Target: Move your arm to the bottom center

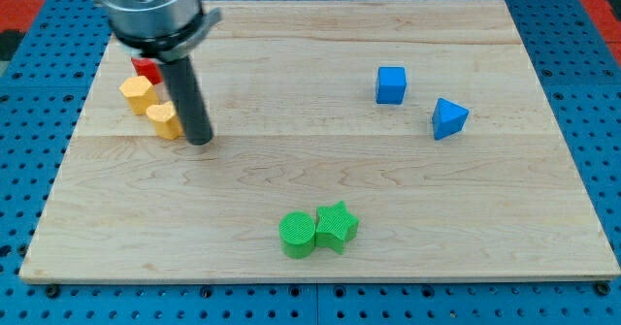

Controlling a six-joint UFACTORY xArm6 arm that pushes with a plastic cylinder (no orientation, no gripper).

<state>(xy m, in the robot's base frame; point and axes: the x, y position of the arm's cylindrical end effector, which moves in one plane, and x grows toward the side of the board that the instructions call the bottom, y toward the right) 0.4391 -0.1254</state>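
In the camera view, we have no pincer, only a dark rod whose end, my tip (200, 141), rests at the upper left of the pale wooden bench (408, 218), touching a yellow plastic block (165, 119). Our goal, the bottom centre, lies down and rightward, near the green plastic cylinder (298, 235) and green plastic star (336, 226).
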